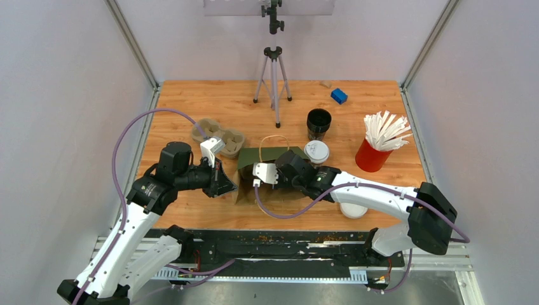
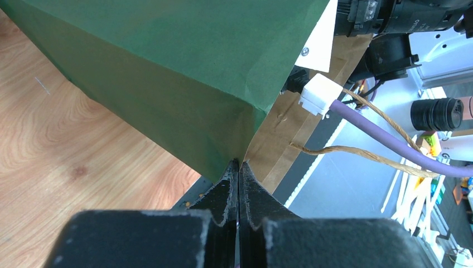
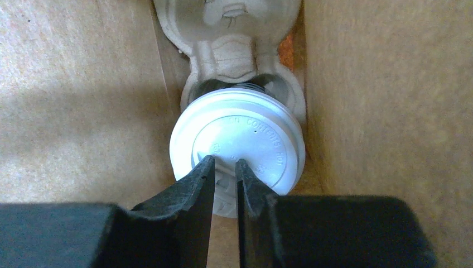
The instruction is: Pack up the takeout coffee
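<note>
A green paper bag (image 1: 254,155) with a brown inside lies open on the table. My left gripper (image 2: 239,163) is shut on the bag's edge (image 2: 262,111), at the bag's left side (image 1: 225,181) in the top view. My right gripper (image 3: 225,162) reaches inside the bag. Its jaws are closed on the raised part of the white lid of one takeout coffee (image 3: 237,142). That cup sits in a pulp cup carrier (image 3: 231,33) inside the bag. The second lidded coffee (image 1: 316,152) stands just right of the bag. My right fingertips are hidden in the top view.
Another pulp carrier (image 1: 216,136) lies left of the bag. A black stack of lidless cups (image 1: 318,122), a red cup of white stirrers (image 1: 375,152), a blue block (image 1: 339,96) and a tripod (image 1: 273,82) stand behind. A loose white lid (image 1: 353,210) lies under my right arm.
</note>
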You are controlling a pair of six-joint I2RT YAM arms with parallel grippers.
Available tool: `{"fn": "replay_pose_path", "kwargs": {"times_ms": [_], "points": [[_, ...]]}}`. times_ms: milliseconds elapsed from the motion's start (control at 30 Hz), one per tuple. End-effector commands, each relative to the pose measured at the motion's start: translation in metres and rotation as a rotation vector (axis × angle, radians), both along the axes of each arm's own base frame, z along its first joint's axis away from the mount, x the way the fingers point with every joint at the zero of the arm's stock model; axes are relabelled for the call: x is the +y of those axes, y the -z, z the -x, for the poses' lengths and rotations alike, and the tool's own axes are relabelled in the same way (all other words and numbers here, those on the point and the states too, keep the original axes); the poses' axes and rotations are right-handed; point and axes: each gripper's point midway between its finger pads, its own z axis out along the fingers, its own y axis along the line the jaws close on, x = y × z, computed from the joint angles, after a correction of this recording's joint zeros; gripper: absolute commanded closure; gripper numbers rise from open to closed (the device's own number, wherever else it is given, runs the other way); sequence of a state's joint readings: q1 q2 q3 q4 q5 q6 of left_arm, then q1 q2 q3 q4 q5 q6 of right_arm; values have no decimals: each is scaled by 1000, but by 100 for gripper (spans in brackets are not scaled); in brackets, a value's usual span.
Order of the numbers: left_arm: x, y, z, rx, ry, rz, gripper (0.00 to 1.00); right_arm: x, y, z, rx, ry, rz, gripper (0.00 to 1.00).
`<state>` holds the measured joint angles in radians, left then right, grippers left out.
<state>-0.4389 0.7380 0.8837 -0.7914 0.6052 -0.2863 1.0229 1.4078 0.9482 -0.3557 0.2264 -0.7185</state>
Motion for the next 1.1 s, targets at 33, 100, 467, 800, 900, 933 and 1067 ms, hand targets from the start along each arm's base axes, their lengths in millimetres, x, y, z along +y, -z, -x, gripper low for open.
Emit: {"fn": "replay_pose_path", "kwargs": {"times_ms": [33, 100, 467, 800, 900, 933, 1067], "points": [[-4, -11, 0, -32, 21, 23, 100, 4, -4, -10, -29, 22, -30, 79], [-4, -11, 0, -32, 21, 23, 100, 4, -7, -9, -28, 19, -37, 80], [4, -8, -8, -23, -37, -32, 100, 6, -47, 30, 103, -92, -112, 58], [4, -15, -17, -17, -71, -40, 100, 22, -99, 66, 242, -191, -232, 47], [5, -18, -19, -15, -80, -47, 100, 28, -121, 75, 267, -210, -291, 45], [4, -19, -20, -17, -81, -46, 100, 29, -130, 78, 269, -219, -312, 44], [4, -19, -21, -13, -84, -45, 100, 34, -170, 86, 255, -236, -424, 41]]}}
